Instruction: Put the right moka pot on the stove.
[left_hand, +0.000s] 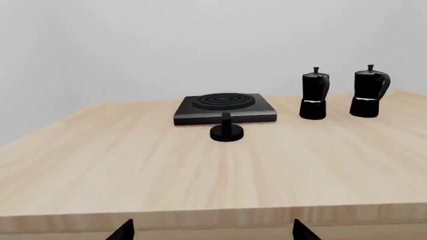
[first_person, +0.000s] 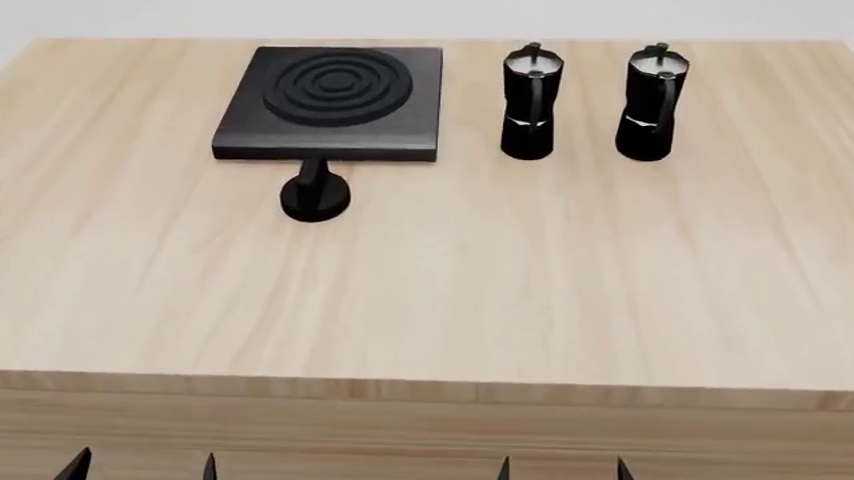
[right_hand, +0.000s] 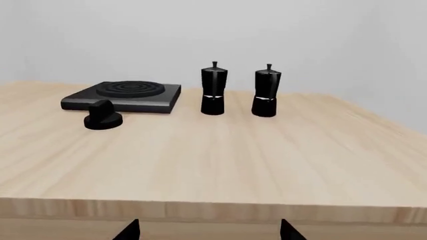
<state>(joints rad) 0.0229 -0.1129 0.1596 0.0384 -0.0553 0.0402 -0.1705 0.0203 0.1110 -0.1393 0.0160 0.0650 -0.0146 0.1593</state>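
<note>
Two identical black moka pots stand upright at the far side of the wooden table. The right moka pot (first_person: 651, 102) (left_hand: 368, 92) (right_hand: 267, 93) is the one nearer the table's right edge. The stove (first_person: 334, 100) (left_hand: 225, 107) (right_hand: 123, 96), a flat black slab with a ringed burner, lies at the far left. My left gripper (first_person: 142, 468) (left_hand: 212, 232) and right gripper (first_person: 562, 468) (right_hand: 209, 231) hang below the table's near edge, both open and holding nothing, far from the pots.
The other moka pot (first_person: 531, 102) (left_hand: 314, 96) (right_hand: 213, 91) stands between the stove and the right pot. A small black round knob (first_person: 316, 194) (left_hand: 227, 129) (right_hand: 103, 116) sits just in front of the stove. The table's front edge (first_person: 427, 388) lies between my grippers and everything.
</note>
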